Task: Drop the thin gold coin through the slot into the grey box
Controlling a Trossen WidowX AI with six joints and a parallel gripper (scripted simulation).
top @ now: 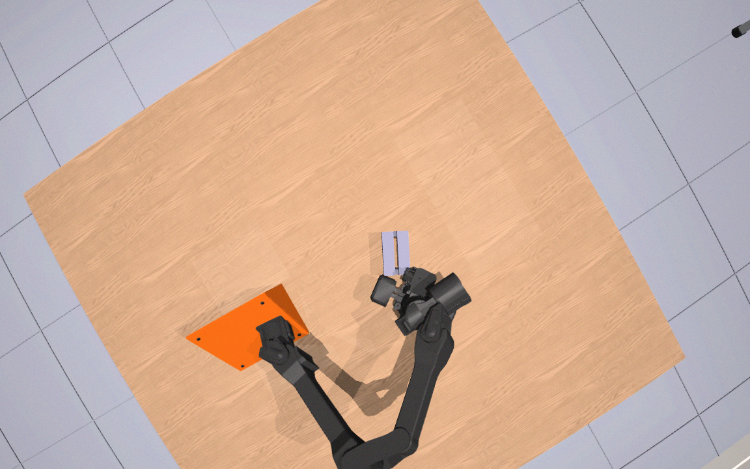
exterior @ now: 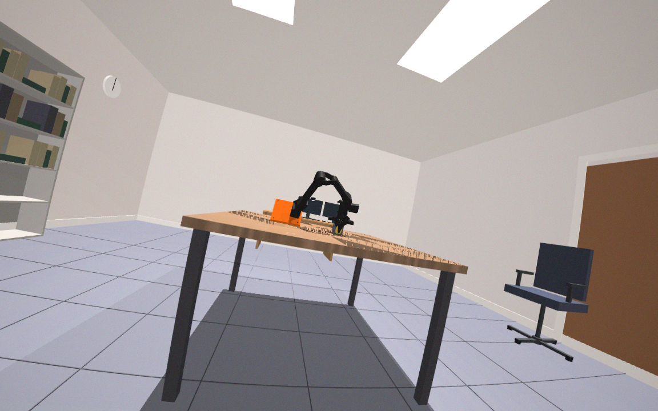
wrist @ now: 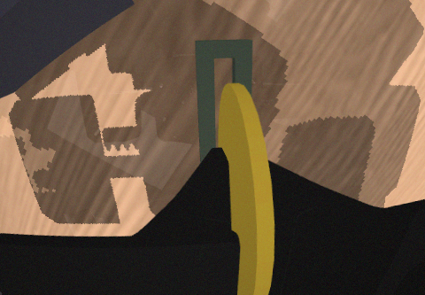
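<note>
My gripper [wrist: 226,159] is shut on the gold coin [wrist: 246,127] [exterior: 336,230], one black finger on each face. The coin is on edge, its rim toward the wrist camera. The dark-green holder [wrist: 204,87] shows beyond and below it, its far end and part of its groove in view; its near end is hidden. Whether the coin's lower edge is still in the groove cannot be told. The grey box [top: 388,253] [wrist: 57,31] is up and left of the holder in the wrist view. In the top view its lid slot shows beside the arm's wrist, which hides the coin and holder.
The arm's orange base block [top: 232,335] [exterior: 281,210] stands on the wooden table [top: 308,145] [exterior: 280,241], left of the box in the top view. The box is very close to the gripper body. Shadows of the arm cover the wood around the holder.
</note>
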